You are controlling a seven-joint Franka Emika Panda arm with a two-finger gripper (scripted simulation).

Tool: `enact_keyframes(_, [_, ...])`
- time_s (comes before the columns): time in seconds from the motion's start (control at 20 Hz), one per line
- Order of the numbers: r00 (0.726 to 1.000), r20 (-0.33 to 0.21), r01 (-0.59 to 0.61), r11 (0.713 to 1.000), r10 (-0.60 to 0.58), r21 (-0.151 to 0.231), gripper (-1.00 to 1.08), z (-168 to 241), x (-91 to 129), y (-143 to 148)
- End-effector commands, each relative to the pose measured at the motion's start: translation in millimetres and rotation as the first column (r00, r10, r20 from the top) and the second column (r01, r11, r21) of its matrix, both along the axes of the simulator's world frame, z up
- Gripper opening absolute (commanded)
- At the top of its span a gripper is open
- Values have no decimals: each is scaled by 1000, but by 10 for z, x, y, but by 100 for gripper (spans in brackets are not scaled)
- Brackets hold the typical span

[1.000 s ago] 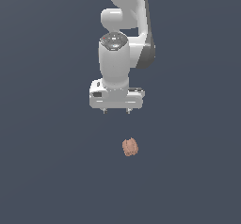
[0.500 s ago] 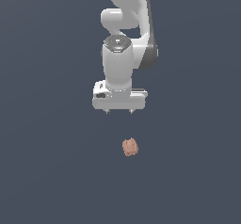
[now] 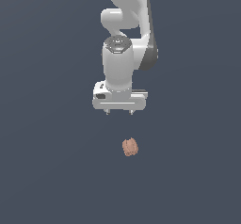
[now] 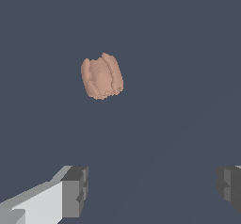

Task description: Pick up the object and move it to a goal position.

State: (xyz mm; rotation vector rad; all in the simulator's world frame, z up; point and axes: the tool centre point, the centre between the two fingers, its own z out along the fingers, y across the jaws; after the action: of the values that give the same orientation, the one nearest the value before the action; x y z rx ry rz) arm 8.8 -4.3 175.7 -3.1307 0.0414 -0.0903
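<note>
A small, ridged salmon object (image 3: 130, 147) lies apart from the empty, spread-open gripper (image 3: 119, 112). It looks light and rigid; grasp across its rounded middle.

This is a bare simulated scene, not a real room. A flat, uniform slate-grey ground (image 3: 47, 171) fills every view, without walls, furniture or texture.

Soft, even light all over. No clear shadows, no glare. Sharp, flat computer pictures, a little blocky, with no blur anywhere.
</note>
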Motion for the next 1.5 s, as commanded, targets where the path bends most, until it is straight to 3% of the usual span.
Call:
enact_keyframes(0.0, [1000,-1,19,1000,-19,2,100,-11,18,5])
enact_keyframes(0.4, [991,-9,134,991,-134,9,100,-72,125,32])
enact_keyframes(0.7, [963,-19,268,963,-268,16,100,-150,249,68])
enact_keyframes(1.05, [898,-33,439,898,-438,19,100,-260,407,123])
enact_keyframes(1.45, [790,-47,613,790,-612,17,100,-394,576,197])
